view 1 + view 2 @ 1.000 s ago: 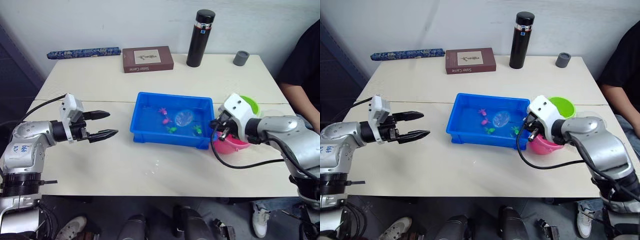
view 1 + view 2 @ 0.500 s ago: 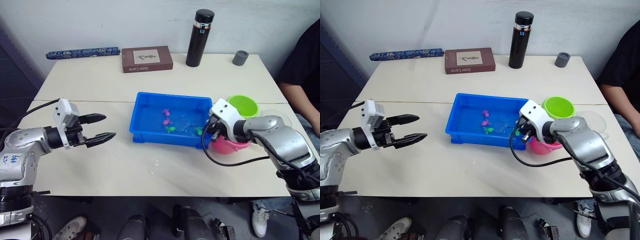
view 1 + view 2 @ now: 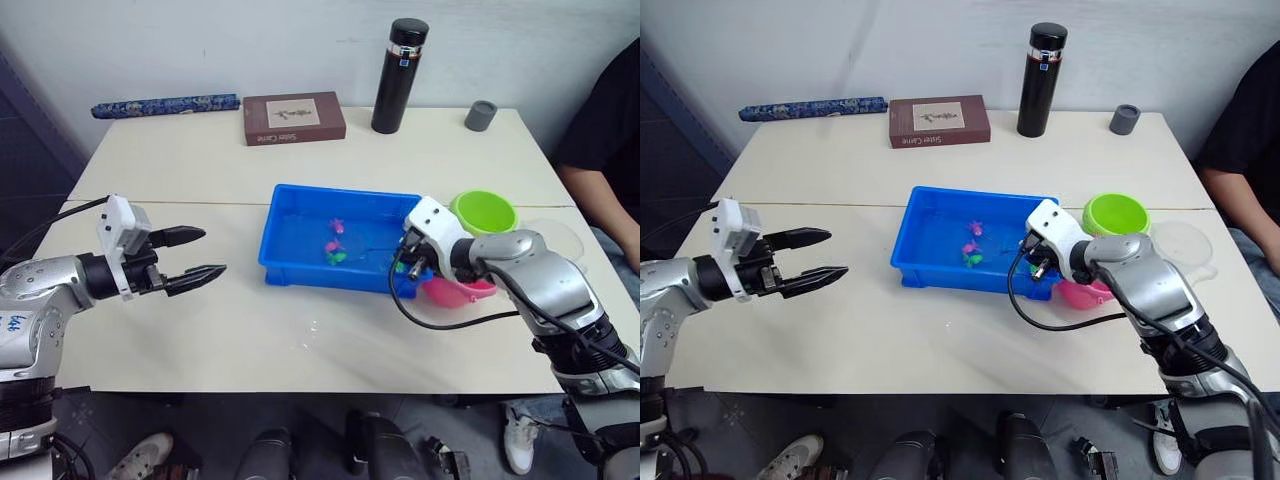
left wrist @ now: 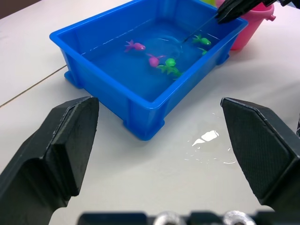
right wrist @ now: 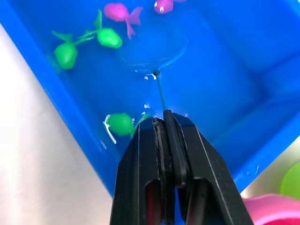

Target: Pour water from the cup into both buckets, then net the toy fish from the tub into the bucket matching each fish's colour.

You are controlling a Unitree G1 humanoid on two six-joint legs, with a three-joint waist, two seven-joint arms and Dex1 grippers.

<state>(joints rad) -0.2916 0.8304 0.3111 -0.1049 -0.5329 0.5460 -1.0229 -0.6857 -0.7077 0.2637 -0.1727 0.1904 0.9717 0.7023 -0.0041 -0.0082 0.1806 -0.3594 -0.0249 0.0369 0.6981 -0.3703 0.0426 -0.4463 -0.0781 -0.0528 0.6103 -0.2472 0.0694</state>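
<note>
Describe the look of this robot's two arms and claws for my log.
Both arms have silver-grey shells with black joints and loose black cables. Each wrist carries a white camera block. The left claw and right claw have two black tapered fingers. The left arm bears blue handwritten marks.

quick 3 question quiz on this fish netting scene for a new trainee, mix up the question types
1. True or false: the right claw is shut on the thin dark handle of the small round hoop net.
2. Multiple choice: where are the tiny plastic toy fish now? A) in the lime green plastic bucket B) in the shallow bright blue plastic tub C) on the table
3. Fill in: the left claw is ____ and holds nothing.

Key: 1 true; 2 B; 3 open
</note>
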